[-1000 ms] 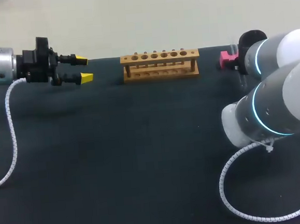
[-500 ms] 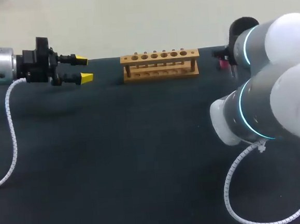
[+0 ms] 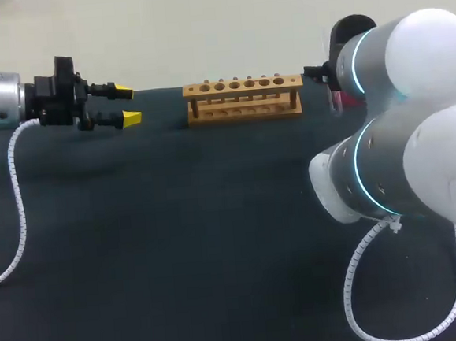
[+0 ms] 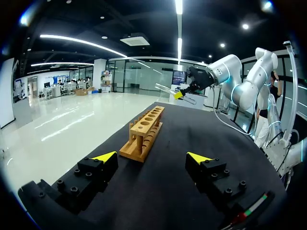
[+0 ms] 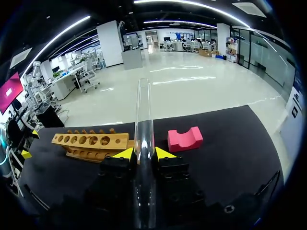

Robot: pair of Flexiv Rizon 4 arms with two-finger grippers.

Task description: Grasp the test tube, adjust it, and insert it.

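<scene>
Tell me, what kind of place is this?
Probably a robot lab workbench, though I can't be sure. My right fingers hold a glass test tube, and a wooden rack with a row of holes stands on the dark table.

Lit softly and evenly from above in the head view — barely a shadow on the dark table (image 3: 179, 245), just a thin dark band under the wooden rack (image 3: 243, 98) at upper middle. Pale glare on the white right arm (image 3: 427, 44), upper right. In the right wrist view, bright glints down the test tube (image 5: 143, 110).
</scene>
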